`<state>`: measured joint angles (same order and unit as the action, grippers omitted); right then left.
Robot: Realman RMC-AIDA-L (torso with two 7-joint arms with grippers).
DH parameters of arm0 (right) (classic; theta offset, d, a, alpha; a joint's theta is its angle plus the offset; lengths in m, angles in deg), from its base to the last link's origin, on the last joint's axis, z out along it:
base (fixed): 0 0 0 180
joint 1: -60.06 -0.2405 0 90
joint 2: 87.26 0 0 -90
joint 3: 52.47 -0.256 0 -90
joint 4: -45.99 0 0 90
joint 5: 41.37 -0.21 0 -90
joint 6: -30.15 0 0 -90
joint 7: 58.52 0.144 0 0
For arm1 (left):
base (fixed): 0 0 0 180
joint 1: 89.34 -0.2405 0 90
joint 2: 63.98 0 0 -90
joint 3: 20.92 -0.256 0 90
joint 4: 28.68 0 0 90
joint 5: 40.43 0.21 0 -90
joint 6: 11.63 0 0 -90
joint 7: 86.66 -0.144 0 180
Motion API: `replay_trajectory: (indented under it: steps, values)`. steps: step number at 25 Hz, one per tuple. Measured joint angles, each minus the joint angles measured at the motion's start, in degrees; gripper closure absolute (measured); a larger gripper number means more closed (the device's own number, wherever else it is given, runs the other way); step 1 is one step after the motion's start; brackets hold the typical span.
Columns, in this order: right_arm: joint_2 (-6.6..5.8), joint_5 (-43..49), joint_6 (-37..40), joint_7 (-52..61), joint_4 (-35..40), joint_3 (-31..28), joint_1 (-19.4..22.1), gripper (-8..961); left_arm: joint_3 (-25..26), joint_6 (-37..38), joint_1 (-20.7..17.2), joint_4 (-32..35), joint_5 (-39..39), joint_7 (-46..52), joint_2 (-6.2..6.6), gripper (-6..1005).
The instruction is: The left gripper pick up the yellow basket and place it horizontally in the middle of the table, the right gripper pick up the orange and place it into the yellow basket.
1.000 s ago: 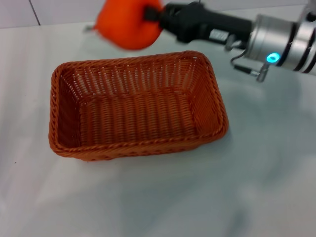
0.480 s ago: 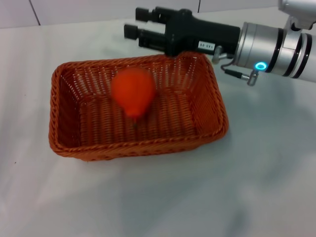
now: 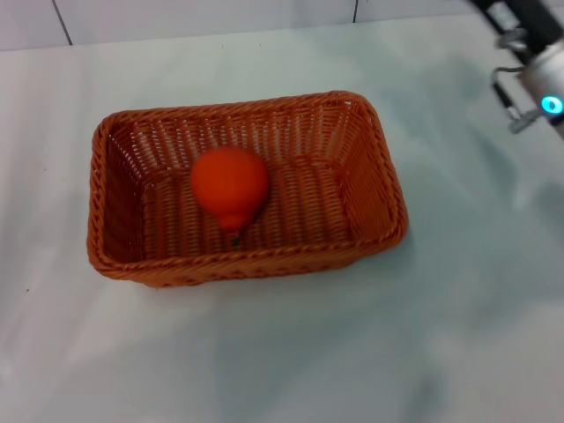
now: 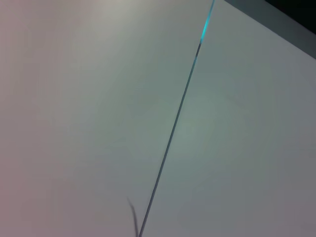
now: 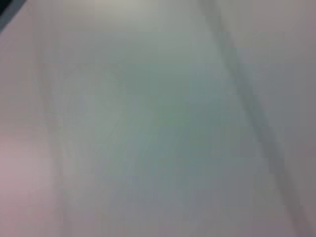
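Observation:
The basket [image 3: 379, 207], an orange-brown woven wicker tray, lies lengthwise across the middle of the white table in the head view. The orange [image 3: 230, 184] rests inside it, left of the basket's centre, with its stem end pointing toward the near table edge. My right arm [image 3: 545, 92], silver with a blue-cyan light, is at the far right edge, well away from the basket and holding nothing that I can see. My left gripper is out of view. Both wrist views show only bare pale surface.
The white table [image 3: 291, 352] spreads around the basket on all sides. A tiled wall edge [image 3: 203, 22] runs along the back. The left wrist view shows a thin dark seam [image 4: 173, 133] across a pale surface.
The right gripper let go of the orange above the basket. The orange dropped in and came to rest. The right arm then pulled back to the far right.

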<state>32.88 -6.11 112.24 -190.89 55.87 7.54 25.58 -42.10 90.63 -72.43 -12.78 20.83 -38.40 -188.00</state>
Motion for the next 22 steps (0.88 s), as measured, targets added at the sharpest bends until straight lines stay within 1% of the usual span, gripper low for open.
replay_trajectory:
  steps: [4,8,16,22]
  values:
    - [0.06,-7.8,1.3,-9.5,-3.0,-0.1,1.2,33,0.1,0.0,0.0,-0.4,0.0,-0.2,0.00,431]
    - [0.08,-12.7,0.8,-15.9,-4.9,-1.6,2.0,11,1.0,-0.1,0.0,-0.7,0.0,-0.7,0.00,431]
    - [-0.08,-14.4,-1.0,-18.1,-5.8,-9.2,3.6,7,2.5,0.0,0.2,-2.5,0.0,-3.3,0.00,431]
    - [-0.09,-14.4,-2.5,-17.9,-6.5,-11.5,4.1,7,3.4,0.0,-0.1,-2.7,0.0,-3.3,0.00,431]
